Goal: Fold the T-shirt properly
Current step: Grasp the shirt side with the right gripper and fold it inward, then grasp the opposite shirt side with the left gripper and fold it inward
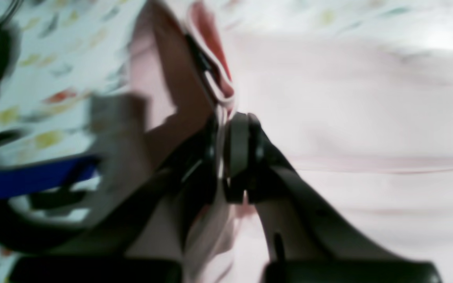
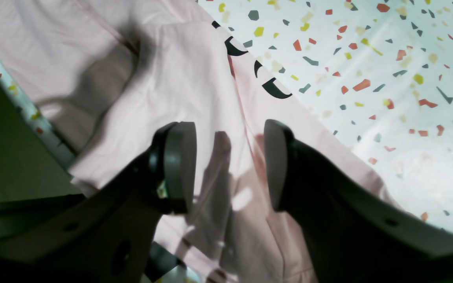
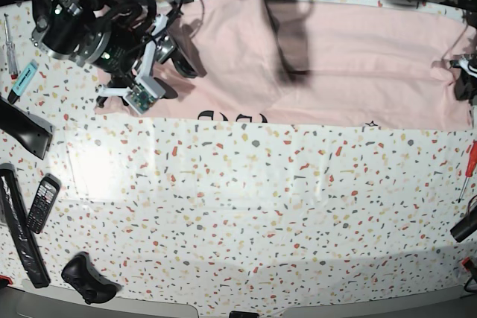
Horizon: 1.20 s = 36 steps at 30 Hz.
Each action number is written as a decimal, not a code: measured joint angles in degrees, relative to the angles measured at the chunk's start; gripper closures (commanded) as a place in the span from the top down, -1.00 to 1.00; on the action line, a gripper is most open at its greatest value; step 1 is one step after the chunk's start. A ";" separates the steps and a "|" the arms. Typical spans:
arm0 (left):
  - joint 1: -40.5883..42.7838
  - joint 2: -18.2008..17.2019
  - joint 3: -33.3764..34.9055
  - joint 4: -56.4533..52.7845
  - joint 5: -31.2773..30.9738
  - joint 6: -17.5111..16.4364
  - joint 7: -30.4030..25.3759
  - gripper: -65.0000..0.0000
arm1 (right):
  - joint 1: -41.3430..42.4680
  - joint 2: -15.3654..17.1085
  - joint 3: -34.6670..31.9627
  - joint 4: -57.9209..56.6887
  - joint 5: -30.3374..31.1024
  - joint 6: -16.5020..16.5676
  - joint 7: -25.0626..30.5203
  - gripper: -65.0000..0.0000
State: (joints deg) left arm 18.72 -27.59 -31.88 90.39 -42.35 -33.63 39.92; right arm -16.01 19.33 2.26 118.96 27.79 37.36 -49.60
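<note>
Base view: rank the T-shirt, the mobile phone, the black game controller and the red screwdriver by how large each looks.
1. T-shirt, by far the largest.
2. Mobile phone and black game controller: alike in apparent size, so not ranked apart.
3. Red screwdriver, the thinnest and smallest.

The table's (image 3: pixel 246 199) middle and front lay open; a phone (image 3: pixel 42 203) and game controller (image 3: pixel 88 277) crowded one front corner.
</note>
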 measured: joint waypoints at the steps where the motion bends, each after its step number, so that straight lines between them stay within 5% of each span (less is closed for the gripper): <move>1: 0.85 0.98 0.02 2.86 -1.53 0.13 0.85 -1.00 | 0.09 -0.02 0.00 0.00 0.04 0.00 0.00 -0.18; 11: 4.11 17.35 5.20 18.86 -3.80 4.66 3.78 -1.00 | 0.59 0.00 0.02 0.07 0.00 0.00 0.50 -0.18; 28: 3.58 19.06 33.38 18.84 14.86 23.39 -7.80 -1.00 | 0.59 0.00 0.02 0.07 0.02 0.00 0.66 -0.18; 36: -0.66 22.99 36.44 18.75 17.79 25.07 -6.95 -1.00 | 0.59 0.00 0.02 0.07 0.02 0.00 0.63 -0.18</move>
State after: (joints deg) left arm 18.06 -4.60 4.56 109.14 -24.56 -8.56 32.97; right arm -15.42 19.33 2.28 119.02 27.81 37.36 -48.97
